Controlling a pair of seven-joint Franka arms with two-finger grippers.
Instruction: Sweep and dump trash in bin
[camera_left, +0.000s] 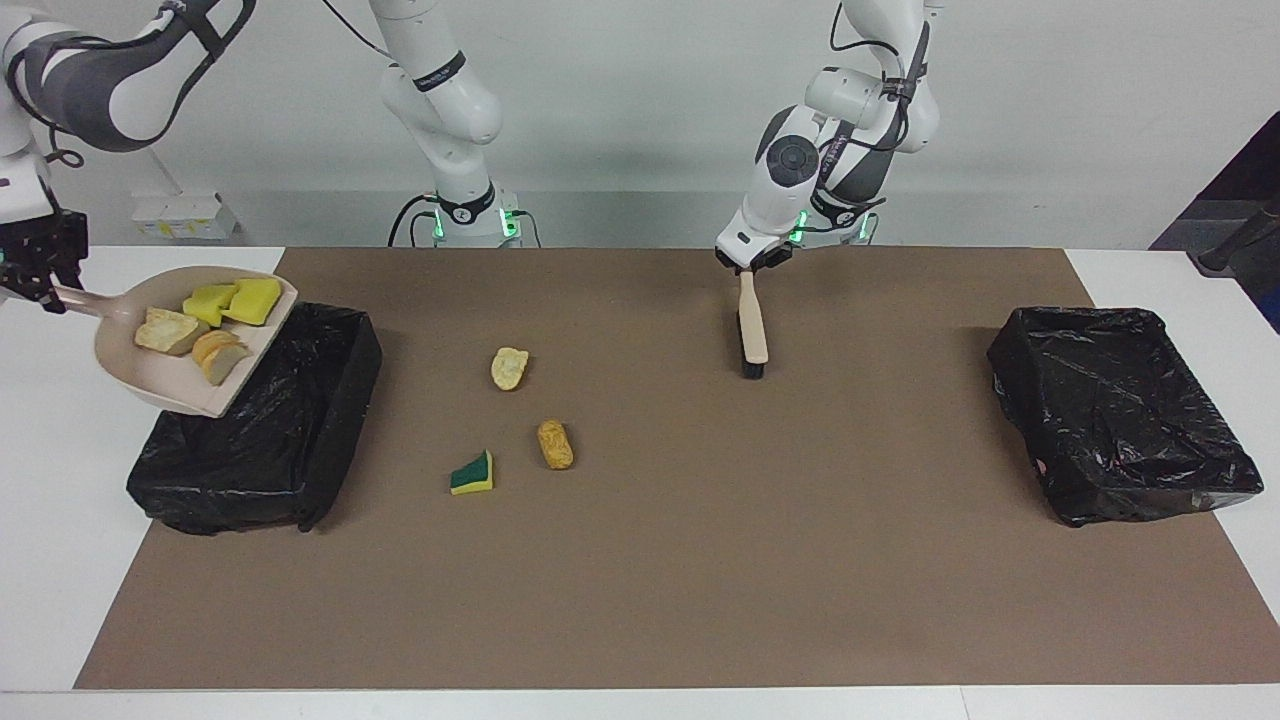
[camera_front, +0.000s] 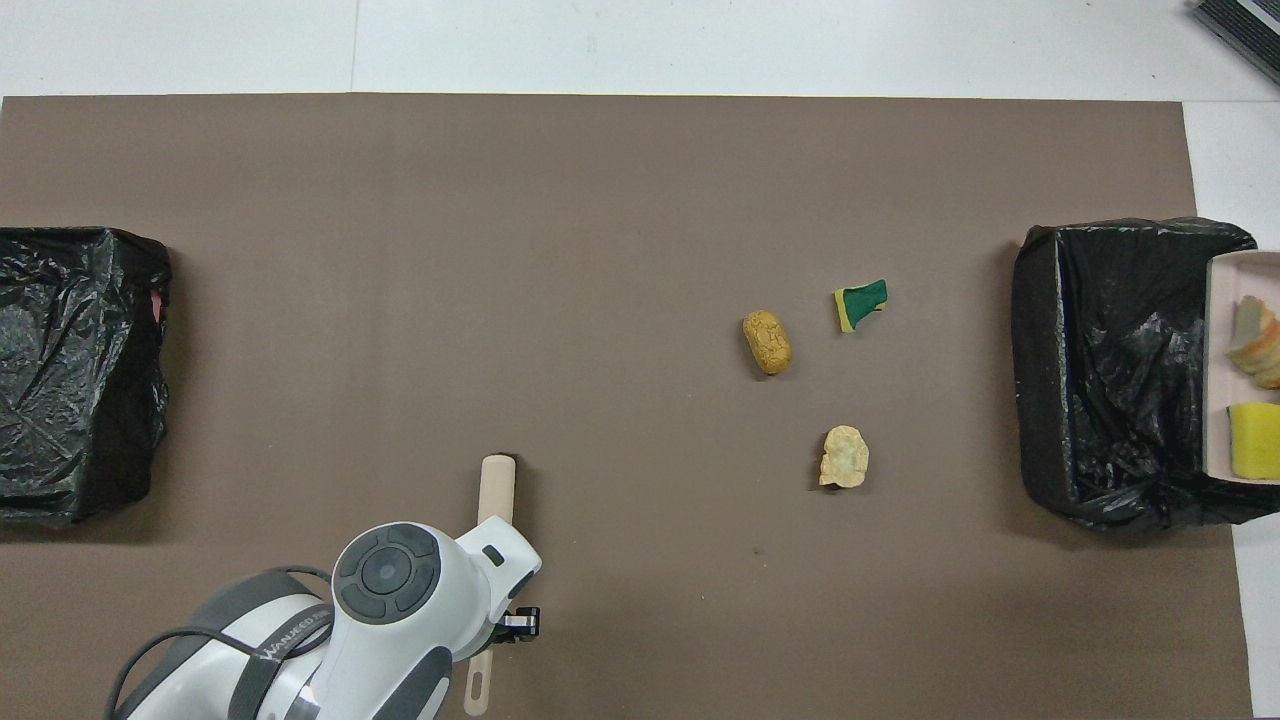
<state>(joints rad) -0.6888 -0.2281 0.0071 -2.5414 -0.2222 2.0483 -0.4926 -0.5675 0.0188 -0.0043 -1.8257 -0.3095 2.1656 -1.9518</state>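
My right gripper (camera_left: 45, 288) is shut on the handle of the beige dustpan (camera_left: 160, 388), which hangs tilted over the outer edge of the black-lined bin (camera_left: 250, 440) at the right arm's end. In the pan lie yellow sponge chunks (camera_left: 240, 300) and bread-like pieces (camera_left: 165, 330). Three pieces of trash rest on the brown mat: a pale bread scrap (camera_left: 509, 368), a golden roll (camera_left: 555, 444) and a green-and-yellow sponge wedge (camera_left: 472, 473). My left gripper (camera_left: 752, 264) sits at the handle end of the brush (camera_left: 752, 330), which lies on the mat.
A second black-lined bin (camera_left: 1120, 410) stands at the left arm's end of the table. The brown mat (camera_left: 700, 560) covers most of the white table. From overhead only part of the pan shows at the picture's edge.
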